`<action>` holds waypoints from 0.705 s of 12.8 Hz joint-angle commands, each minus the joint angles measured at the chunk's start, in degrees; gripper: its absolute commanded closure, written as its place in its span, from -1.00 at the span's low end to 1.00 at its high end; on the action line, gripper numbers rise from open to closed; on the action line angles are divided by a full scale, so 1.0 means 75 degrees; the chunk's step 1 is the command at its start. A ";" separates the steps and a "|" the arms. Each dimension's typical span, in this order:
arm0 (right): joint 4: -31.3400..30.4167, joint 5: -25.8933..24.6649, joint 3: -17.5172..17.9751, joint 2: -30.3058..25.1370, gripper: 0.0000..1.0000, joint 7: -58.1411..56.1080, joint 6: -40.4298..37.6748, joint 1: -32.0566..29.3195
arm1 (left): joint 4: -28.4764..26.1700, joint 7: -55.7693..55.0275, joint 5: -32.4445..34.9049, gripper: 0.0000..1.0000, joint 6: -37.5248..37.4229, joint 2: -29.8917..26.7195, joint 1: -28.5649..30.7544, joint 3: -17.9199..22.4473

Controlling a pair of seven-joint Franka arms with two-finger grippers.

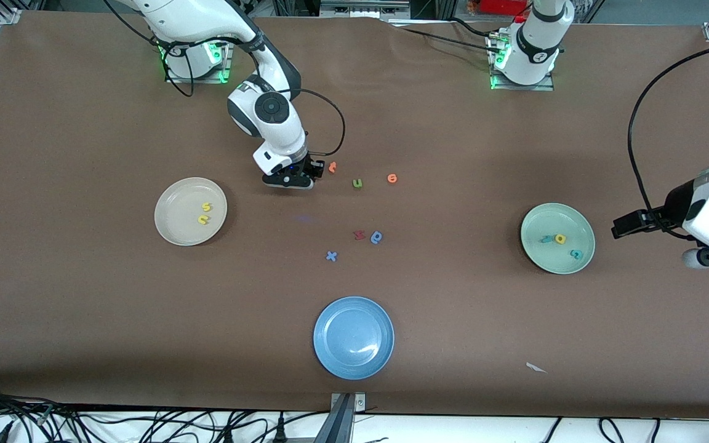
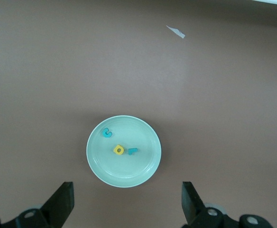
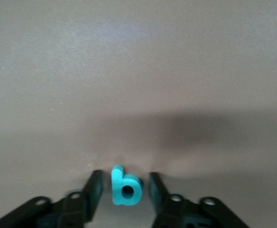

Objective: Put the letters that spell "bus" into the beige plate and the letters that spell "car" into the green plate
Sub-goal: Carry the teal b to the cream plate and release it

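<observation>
A teal b lies on the brown table between the fingers of my right gripper, which is open, with a thin gap on each side of the letter. In the front view that gripper is low on the table and hides the b. The beige plate holds a yellow s and a yellow u. The green plate holds a teal c, a yellow a and a teal r. My left gripper waits open, high beside the green plate.
Loose letters lie mid-table: two orange ones, an olive u, a red one, a blue rounded one and a blue x. A blue plate sits nearer the camera. A paper scrap lies near the table's front edge.
</observation>
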 commanded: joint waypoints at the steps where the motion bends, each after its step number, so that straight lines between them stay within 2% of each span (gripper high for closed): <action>1: -0.0081 -0.0225 -0.0025 0.0075 0.57 0.0157 0.0122 0.0041 | -0.0426 0.0498 -0.0484 -0.99 -0.0042 -0.0467 -0.0157 0.0302; 2: -0.0069 -0.0225 -0.0025 0.0075 0.74 0.0157 0.0122 0.0041 | -0.0438 0.0510 -0.0485 -0.99 -0.0041 -0.0491 -0.0122 0.0314; 3: -0.0069 -0.0225 -0.0025 0.0075 0.81 0.0145 0.0110 0.0041 | -0.0450 0.0522 -0.0473 -0.99 -0.0030 -0.0515 -0.0052 0.0303; 5: -0.0081 -0.0237 -0.0048 0.0029 0.91 0.0122 0.0099 0.0041 | -0.0718 0.0744 -0.0426 -0.96 0.0168 -0.0654 -0.0052 0.0291; 7: -0.0081 -0.0237 -0.0107 -0.0274 0.91 -0.0239 -0.0018 -0.0017 | -0.1117 0.0757 -0.0426 -0.98 0.0707 -0.0854 -0.0063 0.0268; 9: -0.0058 -0.0225 -0.0189 -0.0906 0.91 -0.1232 -0.1265 -0.0436 | -0.1013 0.0780 -0.0380 -0.99 0.0720 -0.0843 -0.0075 0.0267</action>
